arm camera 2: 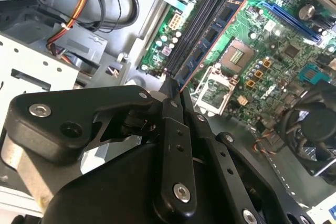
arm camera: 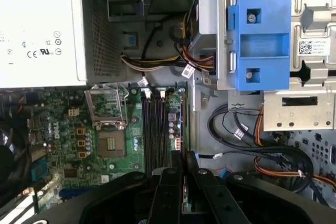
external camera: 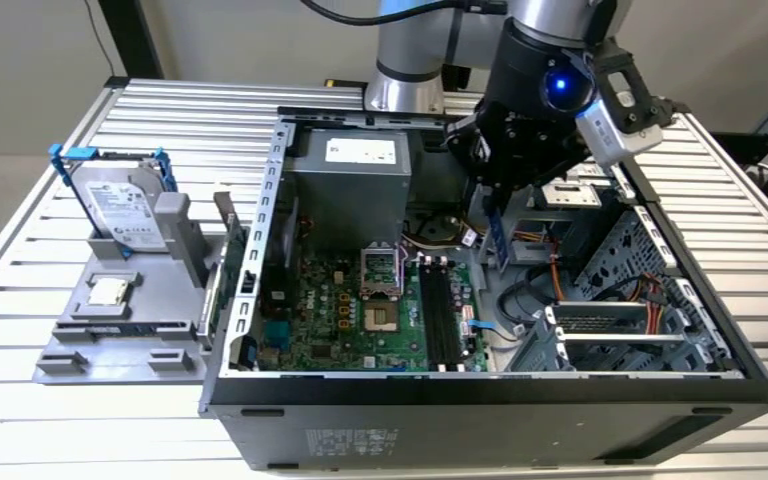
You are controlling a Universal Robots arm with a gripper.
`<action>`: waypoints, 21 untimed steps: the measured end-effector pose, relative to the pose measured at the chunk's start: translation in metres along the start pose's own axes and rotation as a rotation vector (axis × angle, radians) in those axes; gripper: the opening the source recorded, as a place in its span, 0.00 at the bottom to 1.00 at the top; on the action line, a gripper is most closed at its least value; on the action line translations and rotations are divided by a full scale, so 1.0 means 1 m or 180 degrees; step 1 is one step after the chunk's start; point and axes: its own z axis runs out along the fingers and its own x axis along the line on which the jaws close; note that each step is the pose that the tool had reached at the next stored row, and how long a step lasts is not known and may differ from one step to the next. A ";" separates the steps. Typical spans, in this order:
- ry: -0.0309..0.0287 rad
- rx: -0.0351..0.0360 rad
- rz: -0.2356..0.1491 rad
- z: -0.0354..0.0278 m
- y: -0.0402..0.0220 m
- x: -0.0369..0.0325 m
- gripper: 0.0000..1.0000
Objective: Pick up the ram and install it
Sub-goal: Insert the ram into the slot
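Second wrist view: my gripper (arm camera 2: 176,94) is pinched shut on the ram (arm camera 2: 218,29), held edge-on above the black slots (arm camera 2: 197,22) on the motherboard (arm camera 2: 262,61). Its long axis runs along the slots. If it sits slightly skewed, pressing down could jam or crack it.
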 end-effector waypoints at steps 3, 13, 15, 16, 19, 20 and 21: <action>0.0000 0.0002 0.0000 0.0030 0.0013 0.0003 0.00; -0.0001 0.0010 0.0022 0.0097 0.0050 0.0008 0.00; 0.0000 0.0010 0.0037 0.0111 0.0050 0.0008 0.00; 0.0000 0.0010 0.0043 0.0116 0.0050 0.0008 0.00; 0.0000 0.0010 0.0052 0.0143 0.0051 0.0009 0.00; 0.0000 0.0011 0.0056 0.0153 0.0055 0.0010 0.00; 0.0000 0.0014 0.0059 0.0164 0.0060 0.0011 0.00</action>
